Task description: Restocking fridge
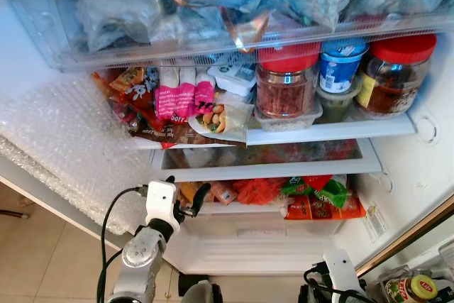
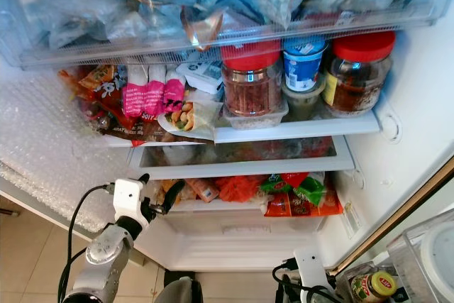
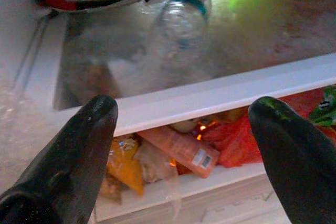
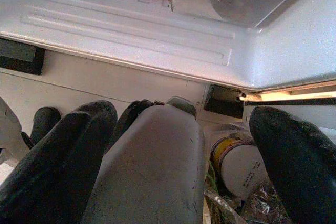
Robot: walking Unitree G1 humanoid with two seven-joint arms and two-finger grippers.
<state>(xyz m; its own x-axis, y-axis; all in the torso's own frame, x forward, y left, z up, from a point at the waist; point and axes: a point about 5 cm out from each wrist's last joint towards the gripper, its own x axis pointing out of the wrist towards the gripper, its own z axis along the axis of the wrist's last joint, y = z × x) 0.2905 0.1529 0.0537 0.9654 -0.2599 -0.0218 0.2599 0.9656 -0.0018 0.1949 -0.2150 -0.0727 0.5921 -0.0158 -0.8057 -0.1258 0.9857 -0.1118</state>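
Two red-lidded jars stand on the upper fridge shelf, at about twelve and two o'clock from the left tool: one of reddish flakes, one darker. One blue-lidded tub sits between them on a greenish container. At ten o'clock on that shelf lies a heap of soft snack packets, too jumbled to count.

One clear plastic bottle with a blue band lies on its side on the glass shelf below, as the left wrist view shows. It looks light, smooth and round, likely to roll or slip, so a hold across the middle of its body seems safest; it may dent under a hard squeeze.

The left tool hangs at the front lip of that glass shelf, fingers spread wide and holding nothing. The right tool is low by the fridge foot, also wide and empty. One yellow-lidded jar waits at five o'clock; being probably glass, it would be heavy and breakable.
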